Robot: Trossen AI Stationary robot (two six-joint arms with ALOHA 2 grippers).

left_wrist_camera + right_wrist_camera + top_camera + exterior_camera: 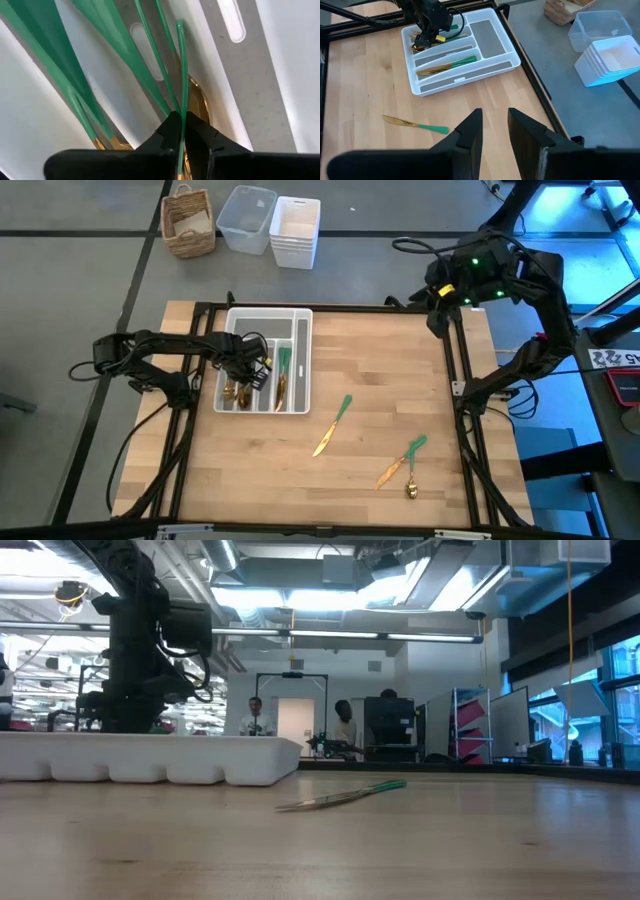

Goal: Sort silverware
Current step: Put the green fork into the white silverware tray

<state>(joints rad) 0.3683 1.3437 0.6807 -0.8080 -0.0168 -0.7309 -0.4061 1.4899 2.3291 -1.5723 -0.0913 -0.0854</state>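
Tray: white plastic compartmented tray [300, 315] sits at about ten o'clock on my wooden table [380, 380]; several green-handled, gold-headed pieces of silverware [283, 375] already lie in its slots.

Left gripper: my left gripper [181, 131] is down inside a tray slot, its jaws pinched onto the slim green handle of one gold-headed utensil [181, 75], whose head I read as a spoon, though I am not sure.

Right gripper: right gripper [495, 132] waits up at two o'clock, off the table's corner, jaws parted and holding nothing.

Loose pieces: one green-handled gold knife [332, 425] lies near the table's centre; a knife and spoon pair [405, 462] lies crossed at five o'clock.

Step in hand: I judge this as placing the held piece with its like.

Doing it well: I would keep the handle parallel to the slot walls, lower until the head rests, then part the jaws and lift straight up so neighbours stay put.
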